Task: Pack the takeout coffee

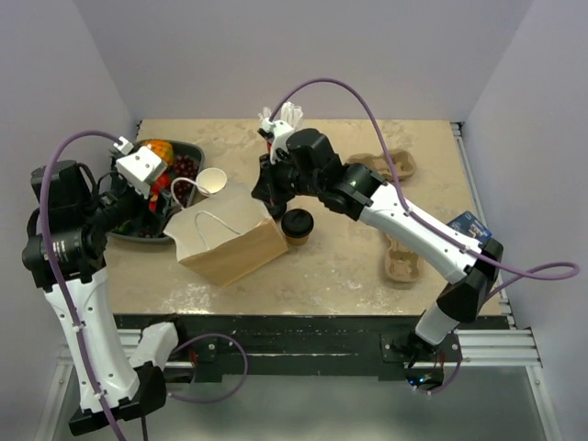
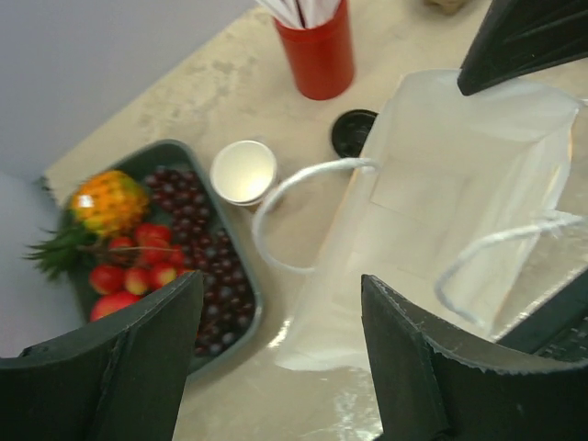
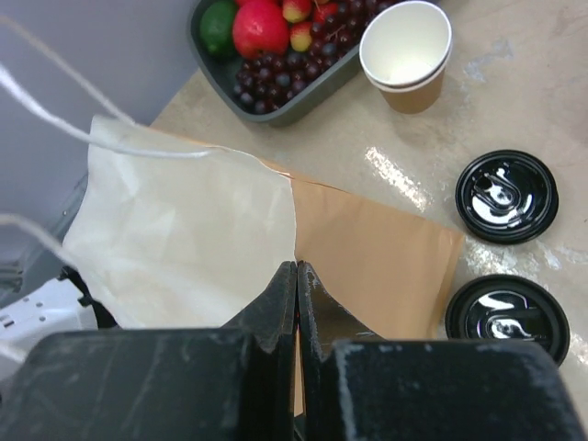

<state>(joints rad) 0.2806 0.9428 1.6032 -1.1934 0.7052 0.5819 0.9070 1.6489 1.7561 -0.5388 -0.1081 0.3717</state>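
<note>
My right pincer (image 3: 296, 268) is clenched on the paper bag's (image 1: 230, 241) rim; my left pincer (image 2: 278, 308) hangs released. The takeout coffee (image 1: 297, 223) stands just beside the bag. I judge I'm opening it; next, spread the mouth.

Left arm (image 1: 78, 303) and right arm (image 1: 413, 230) are each wearing white link shells between bulky black joint housings, ending in black bases (image 1: 138, 390). One purple cable (image 1: 55, 266) is trailing along the left arm, and a second purple cable (image 1: 340, 84) is looping off the right arm. Left hand (image 2: 280, 308) and right hand (image 3: 296, 285) are showing matte black, blocky fingers with rough, scuffed edges, the left one carrying a white wrist block (image 1: 140, 165).
</note>
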